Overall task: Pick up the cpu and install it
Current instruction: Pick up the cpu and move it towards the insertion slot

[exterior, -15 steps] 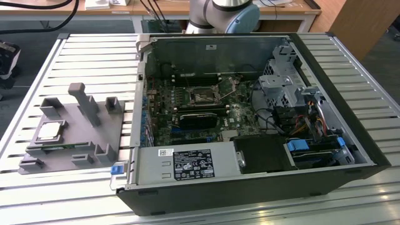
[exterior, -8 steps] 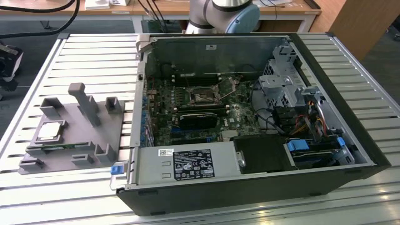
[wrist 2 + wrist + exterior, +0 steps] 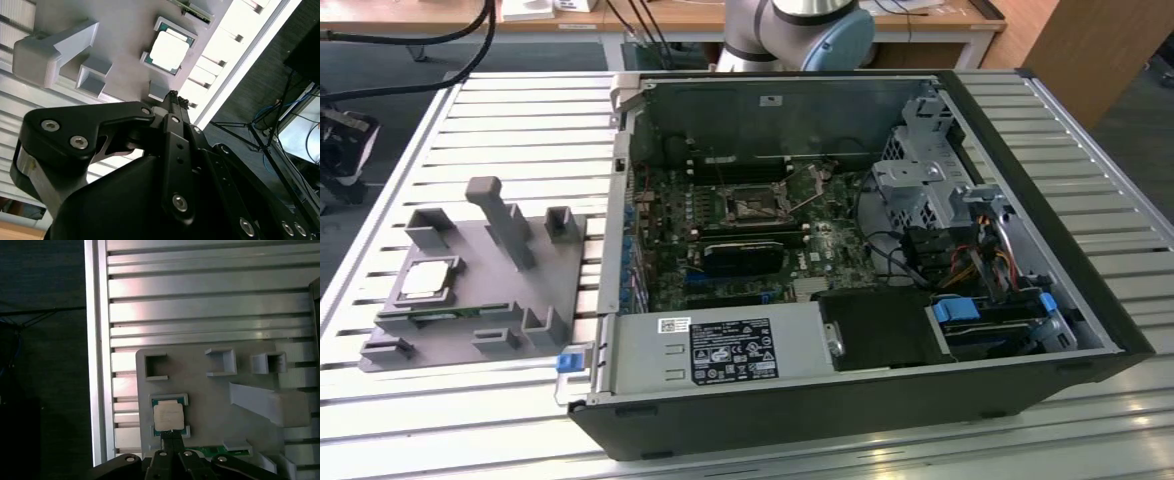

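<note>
Tool [image 3: 171, 435] is hanging with fingers pressed together, pinching nothing, tips well above the cpu [image 3: 168, 416]. Cpu is lying flat in a framed pocket of the grey tray [image 3: 520, 290], mid-left in the exterior view. The pocket is likely keeping it square for pickup. Open computer case [image 3: 854, 250] is sitting to its right on the counter [image 3: 520, 120].

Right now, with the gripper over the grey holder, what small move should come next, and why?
Probably open the jaws before lowering. In the first wrist view the gripper hangs well above the cpu, which lies flat and untouched in its nest on the grey holder. The jaws look shut together, too narrow to straddle the chip.
</note>
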